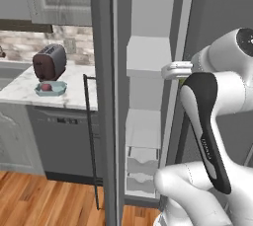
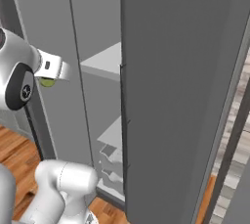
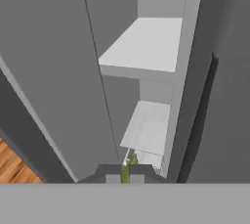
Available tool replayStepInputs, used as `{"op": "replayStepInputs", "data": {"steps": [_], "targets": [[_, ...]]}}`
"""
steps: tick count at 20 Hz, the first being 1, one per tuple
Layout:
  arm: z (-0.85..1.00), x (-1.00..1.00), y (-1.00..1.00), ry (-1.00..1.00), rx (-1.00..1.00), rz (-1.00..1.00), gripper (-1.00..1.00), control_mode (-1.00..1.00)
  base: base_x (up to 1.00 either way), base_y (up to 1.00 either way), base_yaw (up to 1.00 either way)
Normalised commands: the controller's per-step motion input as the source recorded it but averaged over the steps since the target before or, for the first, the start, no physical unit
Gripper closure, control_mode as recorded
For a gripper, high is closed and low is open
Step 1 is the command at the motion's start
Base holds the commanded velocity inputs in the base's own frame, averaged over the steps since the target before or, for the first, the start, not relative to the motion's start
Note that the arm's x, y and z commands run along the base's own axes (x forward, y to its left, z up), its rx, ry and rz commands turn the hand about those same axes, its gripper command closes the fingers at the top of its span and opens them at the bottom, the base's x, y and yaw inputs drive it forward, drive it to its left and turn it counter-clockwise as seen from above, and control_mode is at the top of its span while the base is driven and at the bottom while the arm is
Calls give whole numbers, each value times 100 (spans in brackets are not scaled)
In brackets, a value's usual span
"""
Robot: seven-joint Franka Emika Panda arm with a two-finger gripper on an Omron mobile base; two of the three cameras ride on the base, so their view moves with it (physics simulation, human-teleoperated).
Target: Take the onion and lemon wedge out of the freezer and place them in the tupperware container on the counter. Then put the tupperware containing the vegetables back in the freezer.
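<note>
Gripper (image 3: 125,175) clamped on lemon wedge (image 3: 128,168) at the freezer (image 1: 148,72); tupperware container (image 1: 51,88) well left on counter (image 1: 29,94), holding onion (image 1: 46,87).

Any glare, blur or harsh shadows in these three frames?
Left base view: flat even light, soft render, no glare on the counter. Right base view: freezer door is a plain grey slab. Hand view: lemon wedge between the gripper tips is small and blurry.
</note>
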Motion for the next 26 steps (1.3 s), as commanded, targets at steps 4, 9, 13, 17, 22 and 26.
{"op": "replayStepInputs", "data": {"steps": [4, 9, 13, 17, 22, 26], "targets": [[0, 0, 0, 0, 0, 0, 100, 100, -80, 10, 0], [0, 0, 0, 0, 0, 0, 100, 100, -50, 30, 0], [0, 0, 0, 0, 0, 0, 100, 100, -24, 46, 0], [0, 0, 0, 0, 0, 0, 100, 100, -8, 57, 0], [0, 0, 0, 0, 0, 0, 100, 100, 0, 75, 0], [0, 0, 0, 0, 0, 0, 100, 100, 0, 87, -1]]}}
